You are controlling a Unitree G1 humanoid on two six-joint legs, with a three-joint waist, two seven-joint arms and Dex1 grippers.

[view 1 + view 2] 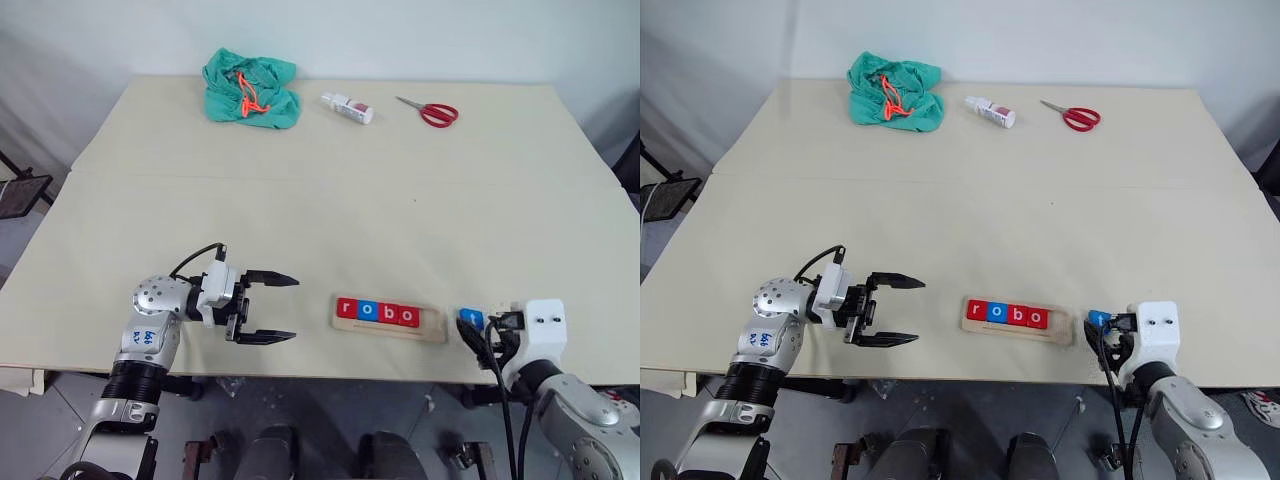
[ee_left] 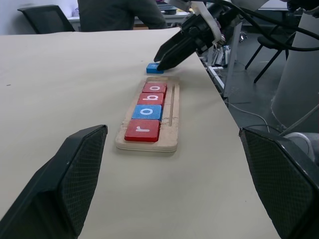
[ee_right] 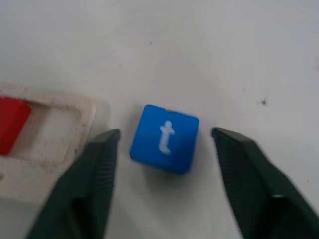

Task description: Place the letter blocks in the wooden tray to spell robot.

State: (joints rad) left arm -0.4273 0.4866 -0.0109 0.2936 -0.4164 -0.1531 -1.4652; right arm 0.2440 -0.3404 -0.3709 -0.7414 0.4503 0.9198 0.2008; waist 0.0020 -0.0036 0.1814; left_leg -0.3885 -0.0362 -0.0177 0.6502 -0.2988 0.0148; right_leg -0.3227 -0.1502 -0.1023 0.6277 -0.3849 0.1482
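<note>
Four white lowercase letters — r, o, b, o — are read left to right on the letter blocks [image 1: 377, 312] set in the wooden tray [image 1: 432, 327]: red, blue, red, red. A white "t" is printed on the blue block [image 3: 165, 139] lying on the table just right of the tray. The label on the small bottle [image 1: 347, 108] at the far side cannot be read.

arms: silver metal, black ribbed forearm [image 1: 135, 385] | wrist housings: white [image 1: 540, 335] | fingers: black, mesh-textured pads [image 2: 82, 169] | cables: black | left wrist: blue handwritten marking
</note>
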